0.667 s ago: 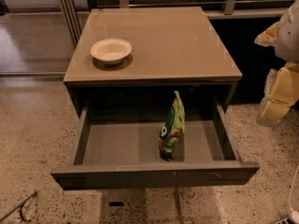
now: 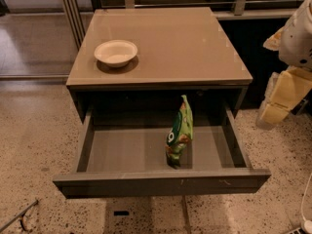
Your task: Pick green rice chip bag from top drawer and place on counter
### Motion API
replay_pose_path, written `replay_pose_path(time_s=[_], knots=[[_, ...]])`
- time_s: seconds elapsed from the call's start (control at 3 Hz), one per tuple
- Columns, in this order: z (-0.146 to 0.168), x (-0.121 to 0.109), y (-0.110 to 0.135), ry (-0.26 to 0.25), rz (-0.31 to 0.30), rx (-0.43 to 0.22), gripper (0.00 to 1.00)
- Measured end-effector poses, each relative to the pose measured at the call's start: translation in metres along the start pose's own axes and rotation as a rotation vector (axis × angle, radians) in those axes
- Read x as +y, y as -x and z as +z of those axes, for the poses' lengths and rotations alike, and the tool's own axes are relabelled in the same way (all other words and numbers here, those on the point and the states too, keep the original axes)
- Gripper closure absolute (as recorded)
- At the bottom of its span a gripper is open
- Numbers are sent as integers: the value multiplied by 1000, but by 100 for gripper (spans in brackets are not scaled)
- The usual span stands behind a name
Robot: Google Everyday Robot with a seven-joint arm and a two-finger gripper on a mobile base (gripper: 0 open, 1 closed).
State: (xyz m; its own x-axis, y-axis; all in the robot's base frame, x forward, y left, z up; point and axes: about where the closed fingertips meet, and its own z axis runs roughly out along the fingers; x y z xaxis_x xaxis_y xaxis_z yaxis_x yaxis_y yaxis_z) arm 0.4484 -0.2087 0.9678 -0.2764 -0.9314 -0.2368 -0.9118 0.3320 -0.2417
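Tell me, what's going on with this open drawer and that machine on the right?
A robot is meant to lift the snack out of the drawer onto the top. Its gripper hangs at the right, beside the cabinet and apart from everything. The green rice chip bag stands untouched in the open top drawer, right of middle. On the counter above, a white bowl sits toward the left.

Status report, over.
Gripper right of open top drawer, away from green rice chip bag. Bag upright inside. White bowl on counter, left side, not blocking.
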Motion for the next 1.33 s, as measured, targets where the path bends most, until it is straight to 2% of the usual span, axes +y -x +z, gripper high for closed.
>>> replay_pose_path(time_s=[0.33,0.67,1.0,1.33], knots=[[36,-11,21,-8,127,-26,0],[85,-27,43,-10,263,-43,0],[148,-35,55,4,409,-47,0],[147,-37,57,-2,492,-58,0]])
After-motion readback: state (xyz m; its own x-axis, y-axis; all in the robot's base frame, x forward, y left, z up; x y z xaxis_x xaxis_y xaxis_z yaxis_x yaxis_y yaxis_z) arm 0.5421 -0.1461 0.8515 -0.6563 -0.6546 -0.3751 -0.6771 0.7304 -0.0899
